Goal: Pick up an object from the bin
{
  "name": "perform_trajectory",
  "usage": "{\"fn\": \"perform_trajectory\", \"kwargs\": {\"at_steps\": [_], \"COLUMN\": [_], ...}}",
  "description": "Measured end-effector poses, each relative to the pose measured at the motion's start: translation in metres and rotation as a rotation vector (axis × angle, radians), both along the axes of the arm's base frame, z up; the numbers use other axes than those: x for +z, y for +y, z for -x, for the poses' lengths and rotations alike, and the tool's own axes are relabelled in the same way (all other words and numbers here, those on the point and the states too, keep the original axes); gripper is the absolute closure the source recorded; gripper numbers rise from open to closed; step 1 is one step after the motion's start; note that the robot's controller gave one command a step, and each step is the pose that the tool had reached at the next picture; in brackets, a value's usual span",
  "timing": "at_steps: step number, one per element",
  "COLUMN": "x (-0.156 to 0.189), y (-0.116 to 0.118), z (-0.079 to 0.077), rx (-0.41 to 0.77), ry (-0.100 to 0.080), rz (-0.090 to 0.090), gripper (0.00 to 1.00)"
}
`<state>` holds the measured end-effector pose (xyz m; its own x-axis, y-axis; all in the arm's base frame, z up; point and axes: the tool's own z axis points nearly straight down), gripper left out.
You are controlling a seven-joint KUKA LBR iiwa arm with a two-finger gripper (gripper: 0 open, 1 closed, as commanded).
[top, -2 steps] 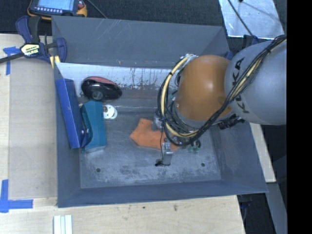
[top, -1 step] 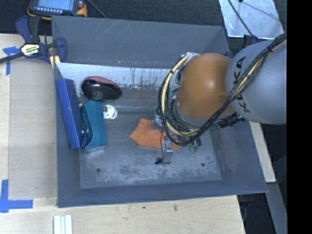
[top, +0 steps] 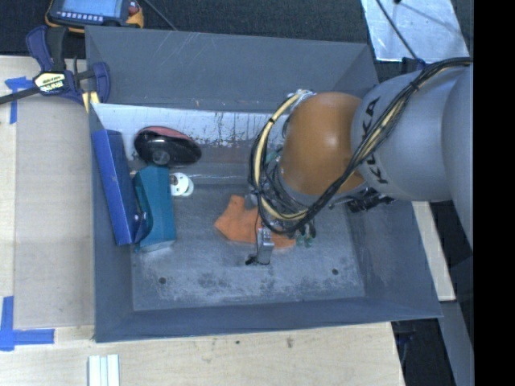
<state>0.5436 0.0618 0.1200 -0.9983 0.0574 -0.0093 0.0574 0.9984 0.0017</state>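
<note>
**Orange piece, middle of bin floor**

One item noted: an orange piece [top: 236,220], soft-looking and irregular in outline, no markings legible. It lies flat on the grey floor of the bin [top: 201,284], roughly at the centre. The left end tapers to a blunt point and the upper corner rises to a small peak. The surface looks slightly rumpled. The right part is covered by the arm's wrist and cables, with a sliver of orange showing again past them. The gripper [top: 261,252] sits at its lower right edge. Contact cannot be judged. The floor around its visible edges is bare.
</note>
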Motion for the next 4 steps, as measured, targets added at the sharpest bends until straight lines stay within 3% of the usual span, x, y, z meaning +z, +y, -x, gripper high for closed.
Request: {"fn": "perform_trajectory", "kwargs": {"at_steps": [1,2,3,4], "x": [-0.04,-0.041,-0.045,-0.046], "y": [-0.012,-0.012,0.002,-0.043], "z": [0.013,0.013,-0.037,-0.008], "rx": [-0.031,-0.031,-0.031,-0.057], "ry": [0.006,0.006,0.008,-0.004], "rz": [0.001,0.001,0.001,-0.002], "gripper": [1.0,1.0,1.0,1.0]}}
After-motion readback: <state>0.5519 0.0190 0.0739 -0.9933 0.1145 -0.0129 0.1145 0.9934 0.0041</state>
